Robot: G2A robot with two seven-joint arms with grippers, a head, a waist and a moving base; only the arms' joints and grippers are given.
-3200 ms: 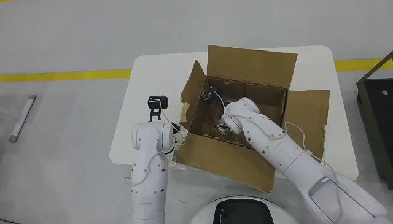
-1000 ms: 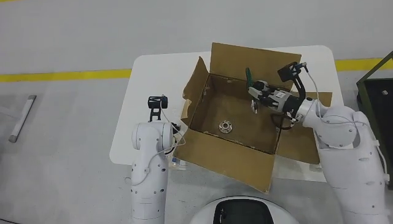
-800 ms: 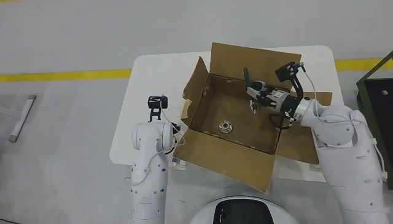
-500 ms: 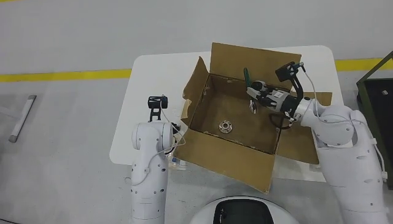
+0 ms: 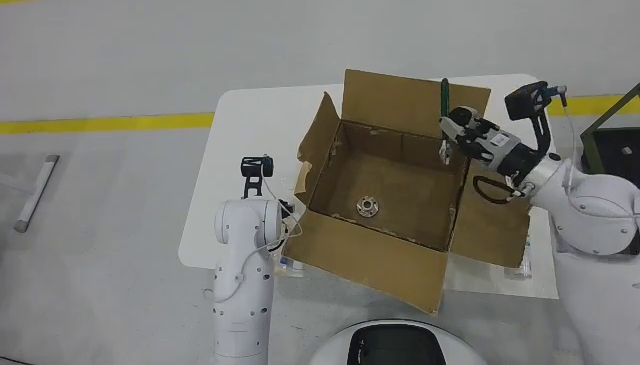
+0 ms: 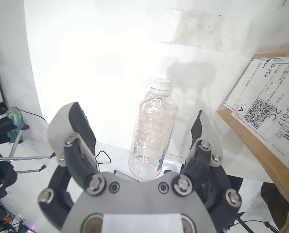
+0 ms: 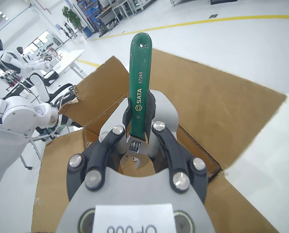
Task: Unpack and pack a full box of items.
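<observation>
Bottle [image 6: 154, 132] lies beneath splayed left tool [image 6: 138, 113]; right tool [image 7: 138, 104] clamps wrench [image 7: 140, 73].

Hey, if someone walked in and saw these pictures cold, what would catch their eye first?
Most likely the green-handled wrench, clamped in the right tool and held above the far right corner of the open cardboard box. Inside the box, one small round metal part lies on the floor. Beside the box, the open left tool hangs by a clear plastic bottle on the white table.
</observation>
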